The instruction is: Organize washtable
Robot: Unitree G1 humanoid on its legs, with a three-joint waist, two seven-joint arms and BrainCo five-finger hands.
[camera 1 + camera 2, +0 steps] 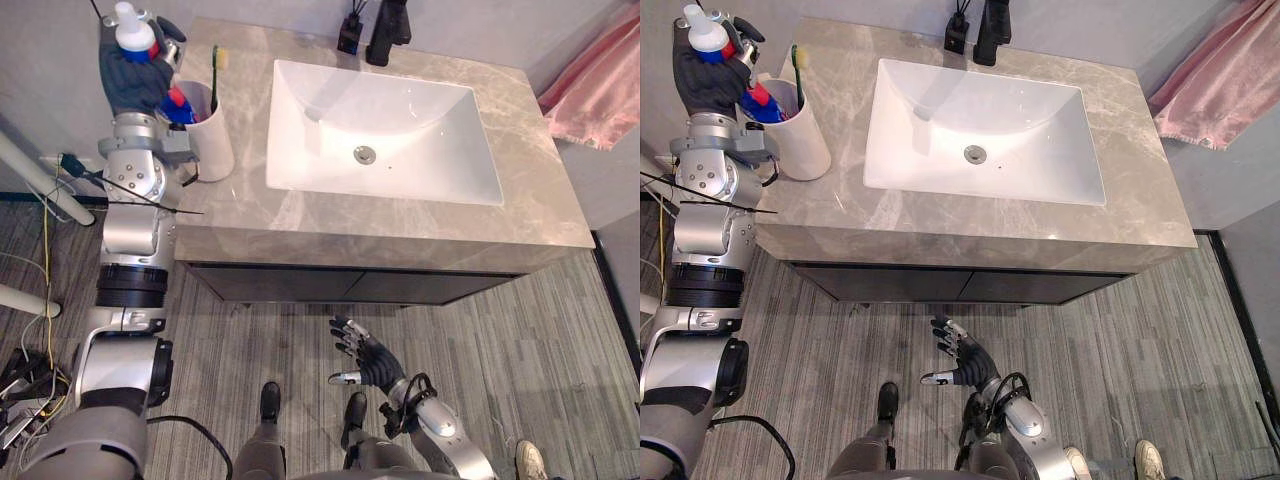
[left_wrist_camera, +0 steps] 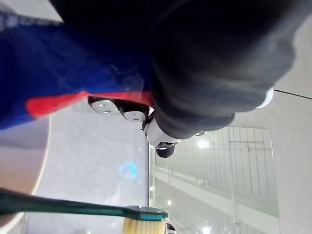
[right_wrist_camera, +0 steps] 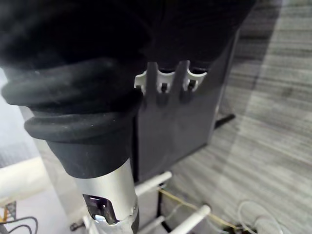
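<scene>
My left hand (image 1: 135,70) is raised at the washtable's far left corner, shut on a toothpaste tube. The tube's white cap (image 1: 130,25) sticks out above the hand. Its blue and red body (image 1: 178,105) reaches down into a white cup (image 1: 212,135). A green toothbrush (image 1: 216,62) stands in the same cup, bristles up. In the left wrist view the blue and red tube (image 2: 58,83) lies close by the toothbrush (image 2: 73,208). My right hand (image 1: 370,360) hangs low in front of the cabinet, above the floor, open with fingers spread and holding nothing.
A white basin (image 1: 380,130) is sunk into the grey marble countertop (image 1: 400,225). A black faucet (image 1: 388,30) and a small black holder (image 1: 350,35) stand behind it. A pink towel (image 1: 600,85) hangs at the far right.
</scene>
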